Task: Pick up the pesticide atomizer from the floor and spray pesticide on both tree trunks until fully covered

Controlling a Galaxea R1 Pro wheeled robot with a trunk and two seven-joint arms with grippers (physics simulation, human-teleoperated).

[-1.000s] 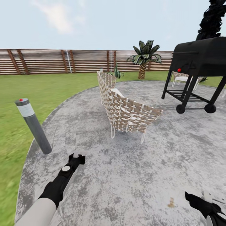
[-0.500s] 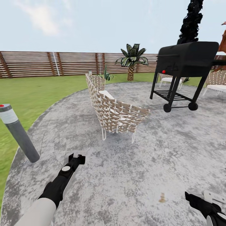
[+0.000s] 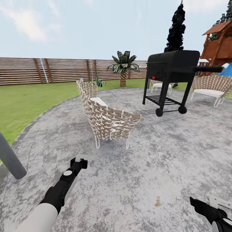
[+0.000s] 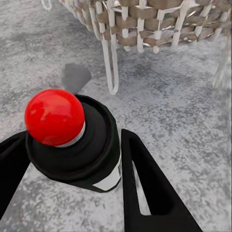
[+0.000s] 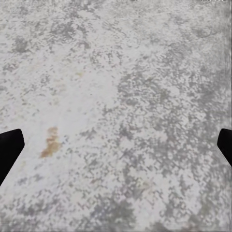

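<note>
With atomizer clamped, left end effector.

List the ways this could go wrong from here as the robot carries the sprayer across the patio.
1. The woven chair stands close ahead of the left gripper; driving forward could catch its thin legs.
2. The grey post stands right beside the left arm, so a turn might clip it.
3. The pesticide atomizer sits between the fingers; a bump could shift it. No thick grey-brown trunk shows yet, so spraying now would waste pesticide.
</note>
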